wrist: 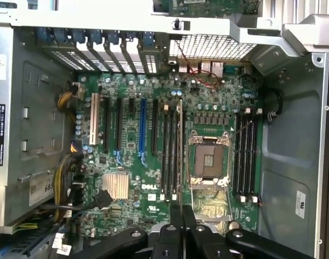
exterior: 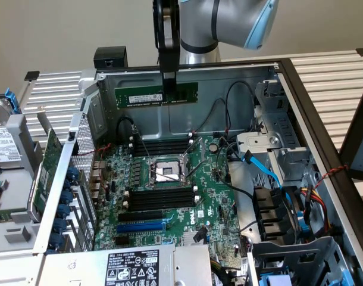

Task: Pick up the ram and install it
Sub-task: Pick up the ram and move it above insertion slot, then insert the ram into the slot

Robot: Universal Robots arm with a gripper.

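Jaws pinch the ram (exterior: pixel 140 96) mid-length, hanging at 12 o'clock of the CPU socket (exterior: pixel 165 173); any tilt could make it miss the memory slots (exterior: pixel 162 198) and jam.

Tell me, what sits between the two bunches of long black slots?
The square metal-framed processor socket, clear in both the exterior and wrist views.

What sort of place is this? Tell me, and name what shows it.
Probably a robot test bench for computer assembly: an open PC case with its motherboard exposed lies on a slatted table, and the claw holds the ram above it.
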